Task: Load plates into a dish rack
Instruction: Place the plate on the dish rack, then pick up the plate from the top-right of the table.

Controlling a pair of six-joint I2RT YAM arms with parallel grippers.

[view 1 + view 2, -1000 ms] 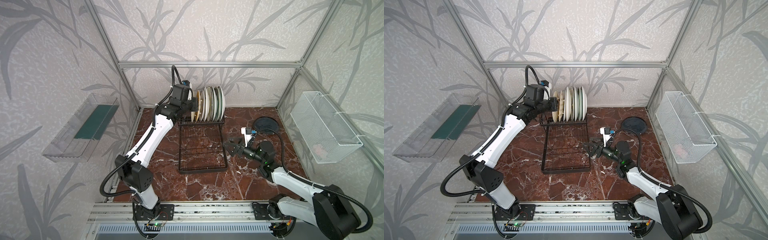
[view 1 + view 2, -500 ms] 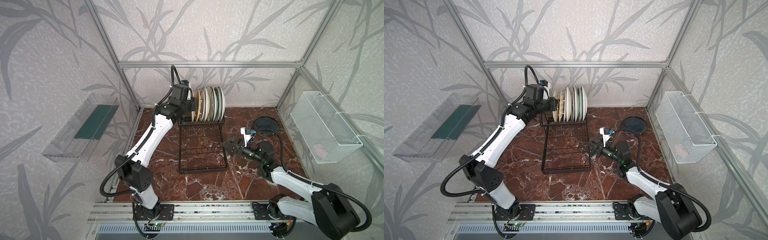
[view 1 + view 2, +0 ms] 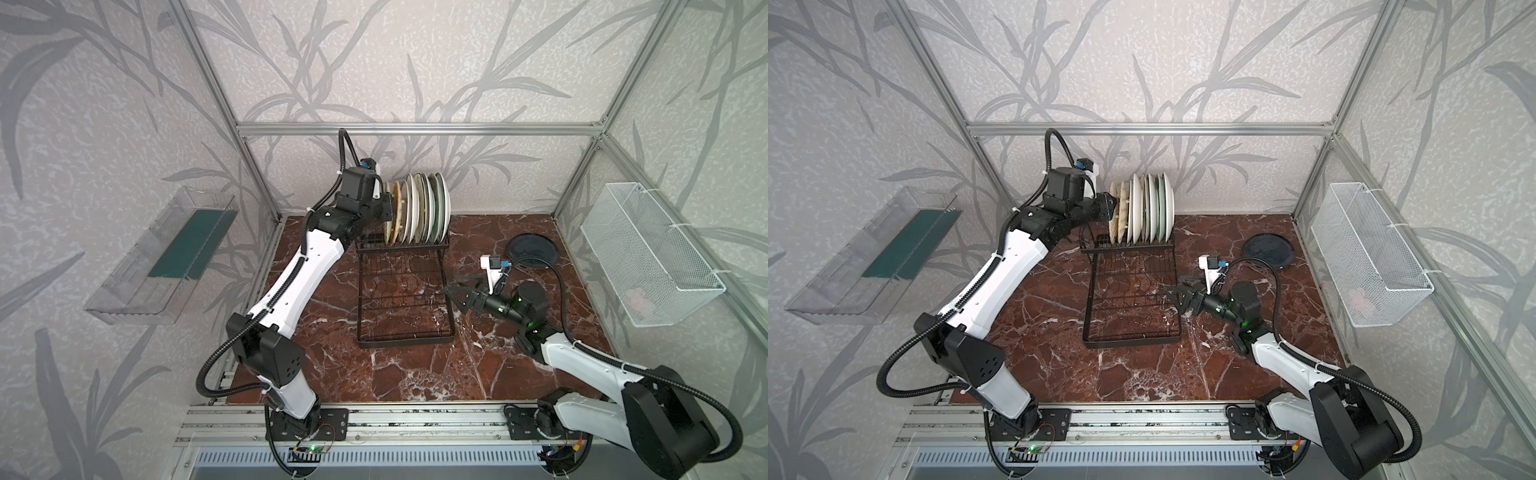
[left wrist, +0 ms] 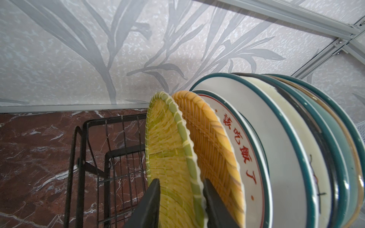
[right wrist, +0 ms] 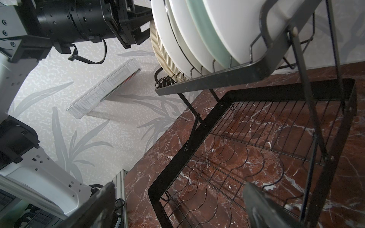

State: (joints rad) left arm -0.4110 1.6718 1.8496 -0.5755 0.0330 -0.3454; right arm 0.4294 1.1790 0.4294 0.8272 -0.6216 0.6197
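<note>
Found woven yellow-green disc (image 4: 169,148) standing on edge in upper basket of black wire dish rack (image 5: 217,78), beside glossy round plates (image 4: 276,148). Saw left gripper (image 4: 180,181) parted astride its scalloped rim; right gripper (image 5: 178,185) spread wide, empty, by lower grid.

Packed plates (image 3: 417,208) are blocking most of the upper basket of the dish rack (image 3: 403,343), leaving open slots only at its end by the left gripper (image 4: 181,181) (jaws parted astride a woven disc (image 4: 167,150)). The rack's lower tray is lying bare under the basket, with the right gripper (image 3: 456,298) hovering wide-jawed just beside it.
</note>
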